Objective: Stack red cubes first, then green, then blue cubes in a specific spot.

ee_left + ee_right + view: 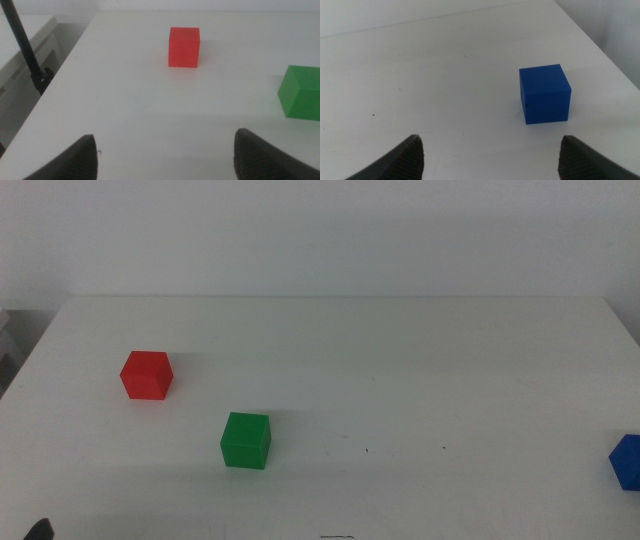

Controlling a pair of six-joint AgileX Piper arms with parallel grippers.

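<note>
Three cubes sat on the white table (400, 360), none stacked, all well apart from one another. Far left in the middle view was the red cube (146, 374), upright and alone, toward the left edge of the tabletop. Just right of it and nearer the camera sat the green cube (245, 440), square on the surface, with bare table between the two. Then a long run of plain white, and right at the picture's right edge the blue cube (626, 461), partly cut off by the frame. The left gripper (165, 155) hung low over the table with its two dark jaws spread wide and nothing between them; its wrist view had the red cube (184, 47) ahead of the jaws and the green cube (301, 92) off to one side, neither touched. A dark tip (38, 529) showed at the bottom left corner of the middle view. The right gripper (492, 157) was likewise parted and empty, and its wrist view showed the blue cube (544, 93) ahead of it, clear of both jaws, near the table's edge.
</note>
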